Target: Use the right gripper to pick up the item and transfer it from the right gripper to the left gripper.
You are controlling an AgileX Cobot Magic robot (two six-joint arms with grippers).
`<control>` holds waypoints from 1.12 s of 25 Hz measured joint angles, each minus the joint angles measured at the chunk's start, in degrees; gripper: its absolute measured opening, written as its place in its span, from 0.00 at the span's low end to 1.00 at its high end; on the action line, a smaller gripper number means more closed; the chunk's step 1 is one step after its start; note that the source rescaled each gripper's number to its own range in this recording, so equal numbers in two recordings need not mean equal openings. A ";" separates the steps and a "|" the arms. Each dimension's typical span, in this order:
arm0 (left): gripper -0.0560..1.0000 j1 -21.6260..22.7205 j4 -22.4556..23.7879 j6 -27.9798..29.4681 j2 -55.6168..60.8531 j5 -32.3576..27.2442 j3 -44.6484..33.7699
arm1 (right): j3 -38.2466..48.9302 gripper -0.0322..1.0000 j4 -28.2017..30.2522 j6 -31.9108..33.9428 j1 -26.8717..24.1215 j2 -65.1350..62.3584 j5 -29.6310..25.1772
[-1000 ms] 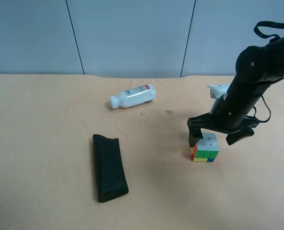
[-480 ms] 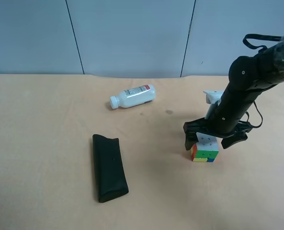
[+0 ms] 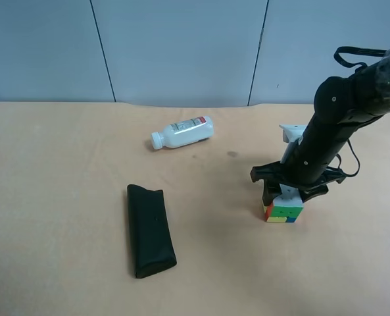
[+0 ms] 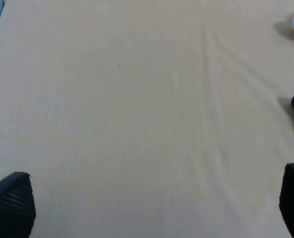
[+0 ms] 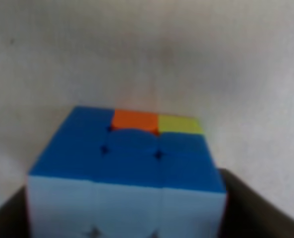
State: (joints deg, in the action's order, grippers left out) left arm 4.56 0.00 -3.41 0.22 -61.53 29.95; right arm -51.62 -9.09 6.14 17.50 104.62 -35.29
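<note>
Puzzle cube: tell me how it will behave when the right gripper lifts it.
The puzzle cube looks rigid with flat faces, so the right gripper, closed across it, should probably hold it squarely. Its smooth plastic may be slippery. Resting on a flat face, it seems unlikely to roll.

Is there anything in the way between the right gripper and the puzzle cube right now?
Nothing visible. The right gripper straddles the puzzle cube, with a finger at each side. The bottle and the pouch lie well away.
</note>
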 joint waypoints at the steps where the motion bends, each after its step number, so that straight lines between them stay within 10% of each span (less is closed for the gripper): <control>1: 1.00 0.00 0.00 0.00 0.00 0.00 0.00 | 0.00 0.03 0.00 0.00 0.00 0.00 0.00; 28: 1.00 0.00 0.00 0.00 0.00 0.00 0.00 | 0.07 0.03 -1.91 -4.11 0.00 -24.38 -10.69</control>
State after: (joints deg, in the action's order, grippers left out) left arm 4.56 0.00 -3.41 0.22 -61.53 29.95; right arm -51.55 -11.00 2.03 17.50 80.24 -45.98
